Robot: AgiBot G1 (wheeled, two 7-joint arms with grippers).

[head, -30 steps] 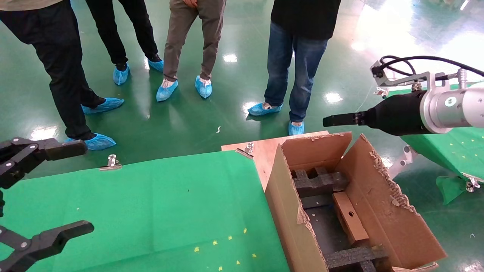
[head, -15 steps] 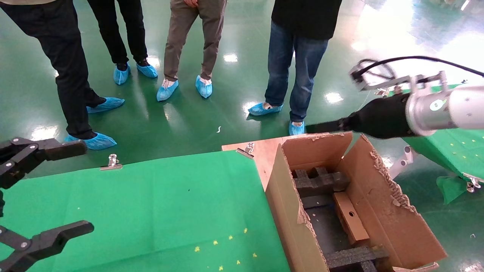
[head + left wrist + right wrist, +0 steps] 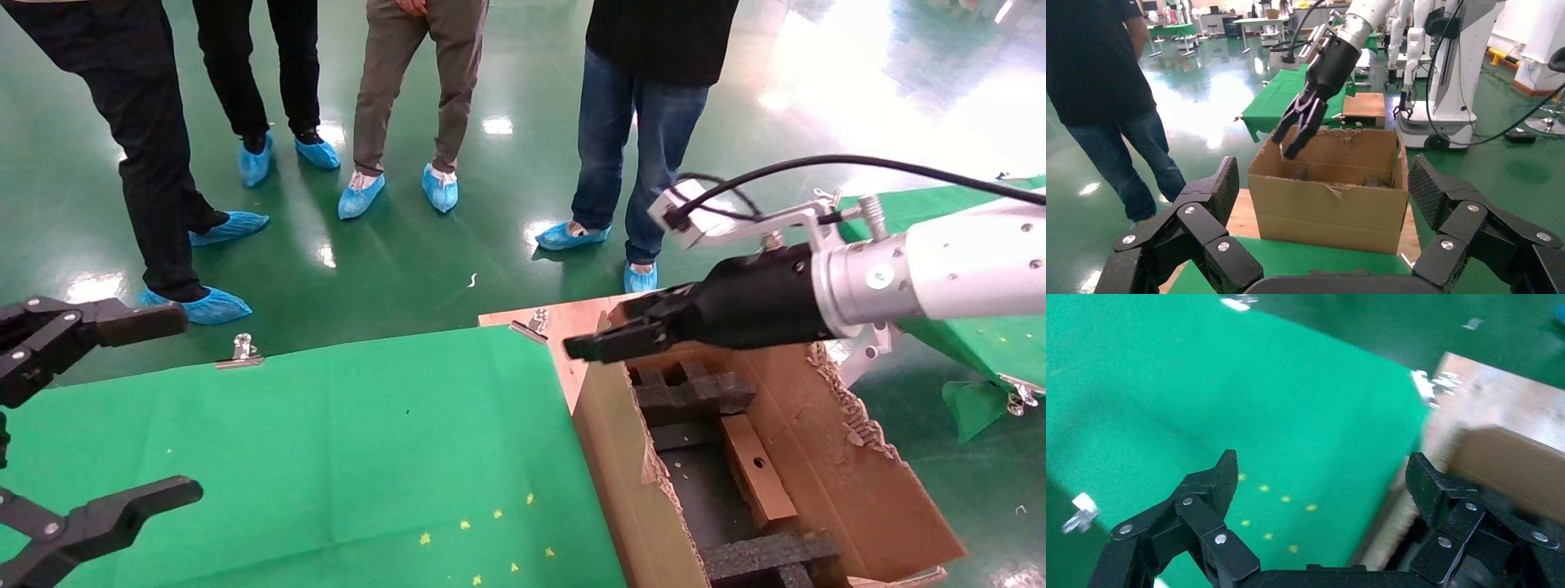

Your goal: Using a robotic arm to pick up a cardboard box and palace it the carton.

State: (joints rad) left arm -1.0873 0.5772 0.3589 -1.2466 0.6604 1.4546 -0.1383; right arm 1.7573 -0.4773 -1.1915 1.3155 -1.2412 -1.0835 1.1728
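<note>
The carton (image 3: 825,482), big and brown with ragged flaps and black foam inserts (image 3: 690,392), stands on the table's right end. The cardboard box (image 3: 764,486), small and oblong with a round hole, lies inside it against the right wall. The robotic arm (image 3: 940,273) is my right one, reaching in from the right. Its right gripper (image 3: 605,339) hangs open and empty over the carton's far left corner, well above the box. It shows above the carton (image 3: 1333,202) as the right gripper (image 3: 1294,138). My left gripper (image 3: 176,404) stays open at the table's left edge.
Green cloth (image 3: 368,441) covers the table, held by metal clips (image 3: 242,349). A bare wood board (image 3: 576,376) lies under the carton. Several people (image 3: 637,163) stand on the green floor beyond the table. A second green table (image 3: 981,335) is at the right.
My right arm has swung left and down, from beyond the carton's right flap to over its far left corner. The left arm and the box have not moved.
</note>
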